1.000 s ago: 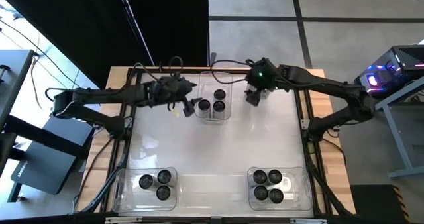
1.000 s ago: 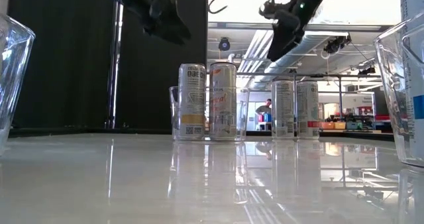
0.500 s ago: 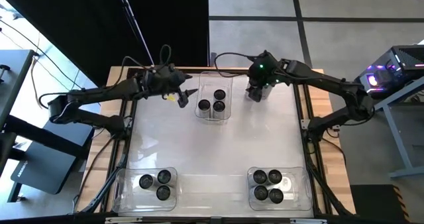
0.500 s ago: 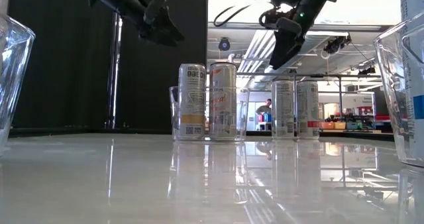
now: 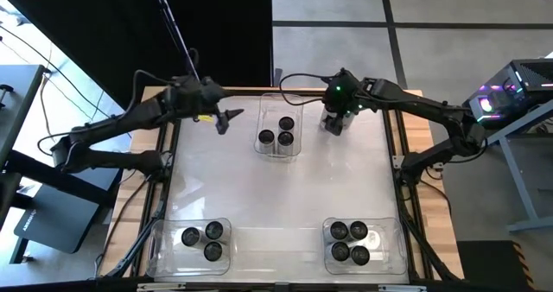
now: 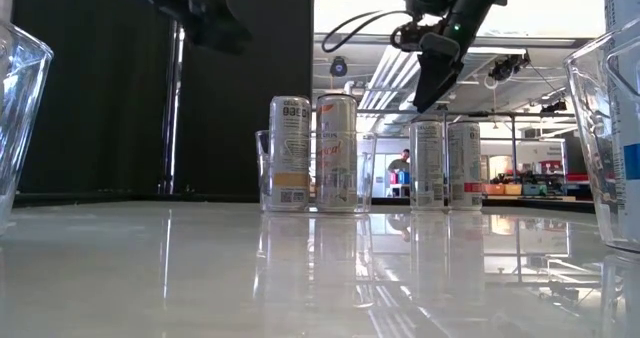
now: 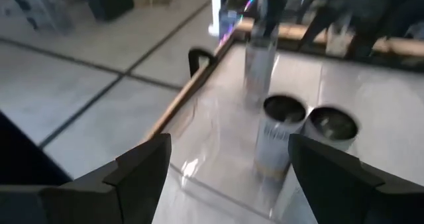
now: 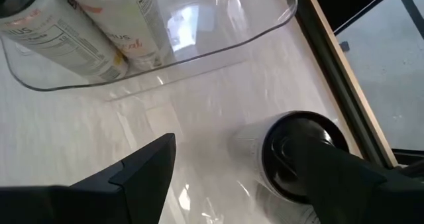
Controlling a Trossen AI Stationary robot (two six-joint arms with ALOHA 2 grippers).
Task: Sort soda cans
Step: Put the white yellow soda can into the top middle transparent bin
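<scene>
White, glossy table top (image 5: pixel 276 188), framed in pale wood, is recorded with three clear plastic bins.

Far-centre bin (image 5: pixel 279 119): three soda cans (image 5: pixel 276 132) are held upright in a tight cluster. In the low view their silver sides and printed labels are seen through the bin wall.

Near-left bin (image 5: pixel 190 244): three cans (image 5: pixel 203 238) are held, standing, touching or nearly so.

Near-right bin (image 5: pixel 365 244): four cans (image 5: pixel 349 241) are held, packed together.

Loose cans (image 8: pixel 295 151): two are noted standing on the bare table just beside the far-centre bin, on its right, close to the table's wooden edge. In the high view they are hidden under the right arm.

Right gripper (image 5: pixel 333 123): it is held above one loose can, fingers spread wide, one over the dark top and the other well to its left, nothing pinched. Whether the fingers touch the can cannot be told.

Left gripper (image 5: pixel 226 119): it is raised over the table's far-left part, left of the far-centre bin and apart from it, fingers spread, nothing between them. The bin's cans are seen beyond the fingers in the left wrist view.

Surroundings: a black curtain (image 5: pixel 173 24) is recorded behind the table on the left; grey floor tiles (image 5: pixel 415 33) behind on the right; a lit device (image 5: pixel 501 98) on a stand at the right edge. The space between the far bin and the two near bins is crossed by nothing.
</scene>
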